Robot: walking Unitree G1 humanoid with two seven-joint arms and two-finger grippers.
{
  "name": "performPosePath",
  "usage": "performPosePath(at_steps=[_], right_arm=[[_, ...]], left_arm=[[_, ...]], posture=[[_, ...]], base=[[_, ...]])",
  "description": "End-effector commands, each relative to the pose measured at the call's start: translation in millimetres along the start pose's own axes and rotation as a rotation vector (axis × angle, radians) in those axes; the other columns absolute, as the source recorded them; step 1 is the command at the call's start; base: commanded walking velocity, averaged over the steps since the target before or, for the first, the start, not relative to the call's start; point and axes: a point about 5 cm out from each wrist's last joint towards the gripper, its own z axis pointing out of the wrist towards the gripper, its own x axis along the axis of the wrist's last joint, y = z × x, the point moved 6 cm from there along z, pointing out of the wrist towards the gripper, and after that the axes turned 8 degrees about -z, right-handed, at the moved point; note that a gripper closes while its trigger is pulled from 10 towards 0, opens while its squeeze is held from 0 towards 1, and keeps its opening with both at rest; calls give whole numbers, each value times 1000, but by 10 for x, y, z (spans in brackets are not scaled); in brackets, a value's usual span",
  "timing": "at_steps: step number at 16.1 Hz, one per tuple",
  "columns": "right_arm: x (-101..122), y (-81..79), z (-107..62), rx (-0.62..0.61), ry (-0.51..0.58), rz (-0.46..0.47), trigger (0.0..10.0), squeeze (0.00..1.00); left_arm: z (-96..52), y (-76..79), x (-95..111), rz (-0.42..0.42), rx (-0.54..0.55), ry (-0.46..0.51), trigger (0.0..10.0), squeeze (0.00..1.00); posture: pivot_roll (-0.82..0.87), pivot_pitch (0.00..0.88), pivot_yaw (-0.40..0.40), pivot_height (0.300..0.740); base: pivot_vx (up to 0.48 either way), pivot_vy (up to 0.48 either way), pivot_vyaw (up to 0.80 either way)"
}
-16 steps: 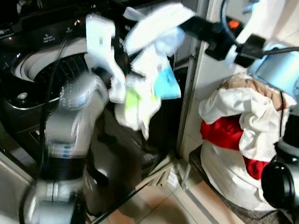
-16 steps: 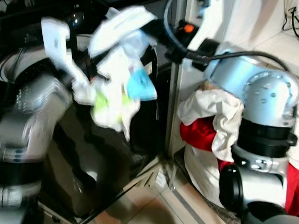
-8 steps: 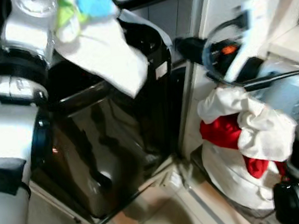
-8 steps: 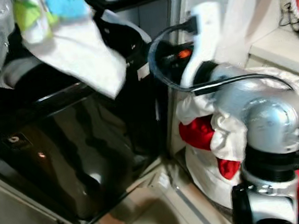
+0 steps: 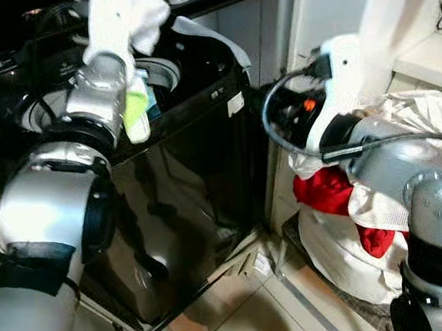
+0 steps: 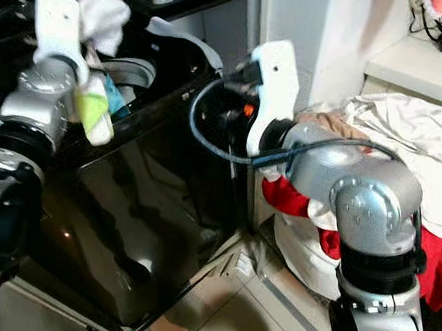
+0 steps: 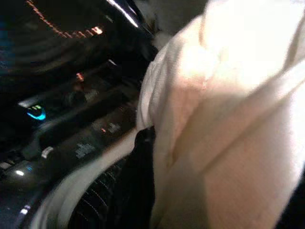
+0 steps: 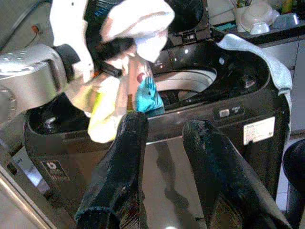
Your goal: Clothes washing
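I count one glossy black top-loading washing machine (image 5: 183, 176), one white printed garment (image 5: 131, 72) in my left gripper (image 8: 112, 47), one heaped white-and-red laundry pile (image 5: 348, 201).

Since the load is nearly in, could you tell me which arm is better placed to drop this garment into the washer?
Left. The left gripper holds the white garment above the washer's drum opening. The right gripper is open, empty and in front of the washer.
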Motion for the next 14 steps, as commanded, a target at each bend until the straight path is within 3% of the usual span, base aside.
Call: performPosePath(at_steps=[1,2,3,5,12,14], right_arm=[[-43,-55,-23,-2,-28,-22,10000,0],[-43,-55,-23,-2,-28,-22,10000,0],[-75,-64,-38,-7,-43,-25,10000,0],[-97,-69,-44,-6,-52,-19,10000,0],[-111,-91,-26,-4,-61,-14,10000,0],[-108,-44,-31,-33,-57,-11,10000,0]], left_arm=[[-20,-19,-289,-69,-2,-121,10000,1000],[-20,-19,-289,-69,-2,-121,10000,1000],[-31,-69,-367,-135,24,-160,10000,1000],[-26,-203,-293,-205,63,-146,10000,1000],[-17,-400,-59,-213,117,-68,10000,1000],[-19,-479,72,-225,153,-3,10000,1000]], posture=[[-178,0,121,740],[-178,0,121,740],[-179,0,122,740],[-174,0,118,740],[-158,0,111,740],[-160,0,111,740]], base=[[0,0,0],[0,0,0],[0,0,0],[0,0,0],[0,0,0],[0,0,0]])
